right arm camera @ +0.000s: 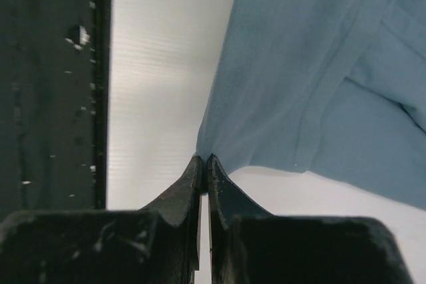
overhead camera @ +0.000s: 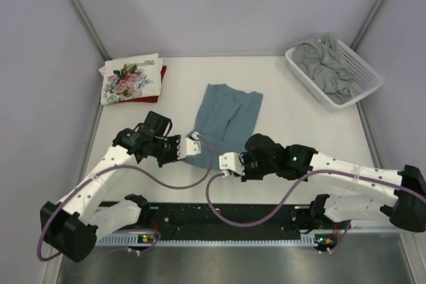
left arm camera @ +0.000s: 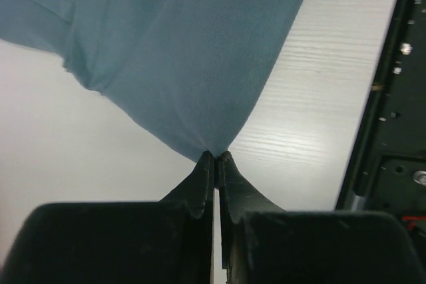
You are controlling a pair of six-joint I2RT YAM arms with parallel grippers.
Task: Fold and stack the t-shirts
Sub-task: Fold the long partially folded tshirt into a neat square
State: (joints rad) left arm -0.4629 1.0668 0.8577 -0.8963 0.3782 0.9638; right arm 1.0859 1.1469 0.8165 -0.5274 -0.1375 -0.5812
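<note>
The teal-blue t-shirt (overhead camera: 226,119) lies folded lengthwise in the middle of the table. My left gripper (overhead camera: 189,145) is shut on the shirt's near left corner, and in the left wrist view the cloth (left arm camera: 180,51) fans out from the pinched tips (left arm camera: 216,155). At the near right corner my right gripper (overhead camera: 222,163) is shut on the hem, the cloth (right arm camera: 313,78) hanging down from its tips (right arm camera: 204,158). A folded white floral t-shirt (overhead camera: 130,79) rests on a dark red one (overhead camera: 162,73) at the back left. A grey t-shirt (overhead camera: 329,68) is crumpled in the basket.
The white lattice basket (overhead camera: 368,71) stands at the back right corner. Grey walls enclose the table on three sides. A black rail (overhead camera: 226,221) with cables runs along the near edge, also seen as a dark rail (left arm camera: 393,131) in the left wrist view.
</note>
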